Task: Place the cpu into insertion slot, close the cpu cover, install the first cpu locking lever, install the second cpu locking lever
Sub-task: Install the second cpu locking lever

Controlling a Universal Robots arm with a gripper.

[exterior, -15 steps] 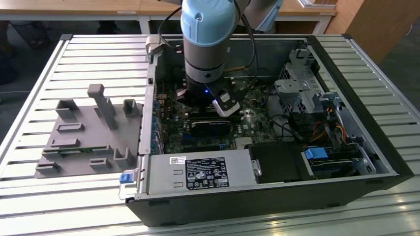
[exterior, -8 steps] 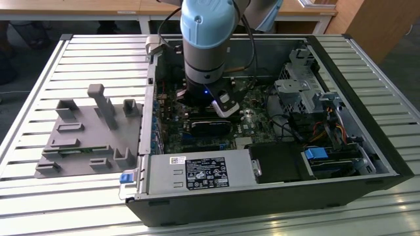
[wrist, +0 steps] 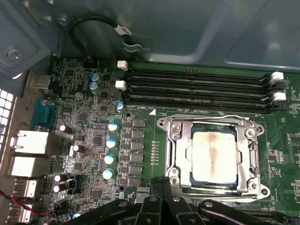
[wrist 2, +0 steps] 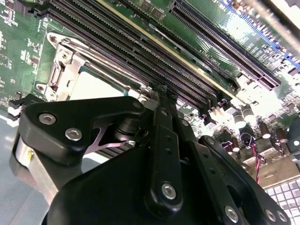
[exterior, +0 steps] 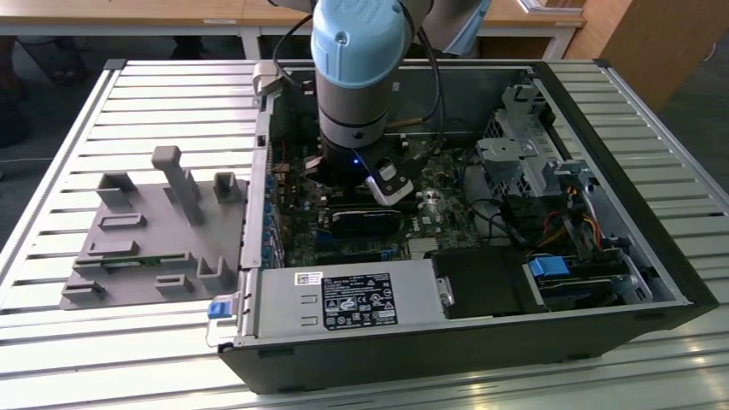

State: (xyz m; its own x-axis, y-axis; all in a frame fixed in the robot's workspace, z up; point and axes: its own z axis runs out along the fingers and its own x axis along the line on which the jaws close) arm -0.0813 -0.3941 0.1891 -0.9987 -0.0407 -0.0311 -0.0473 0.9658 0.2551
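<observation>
Seated already: the cpu [wrist: 213,157], pale metal top up, inside the insertion slot [wrist: 183,174] on the green motherboard [wrist: 140,140], with the cpu cover [wrist: 251,161] folded down around it so the chip shows through the square window. Probably pressed flat to keep the chip located while the levers get worked. Hovering just at the socket's near edge in the first wrist view, the end effector [wrist: 161,187], black fingers drawn together to a narrow tip with nothing visibly between them; closed, apparently for pushing a thin wire lever rather than grasping. Seen in the second wrist view, fingertips [wrist 2: 159,91] beside the socket corner, close to the memory slots [wrist 2: 140,51]. In the exterior view, arm reaching straight down into the open computer case [exterior: 638,256], which lies on its side on the slatted bench [exterior: 114,359], toward its middle. Grey fixture tray [exterior: 148,239] beside the case. Print on the grey label [exterior: 358,301] too small to read.
</observation>
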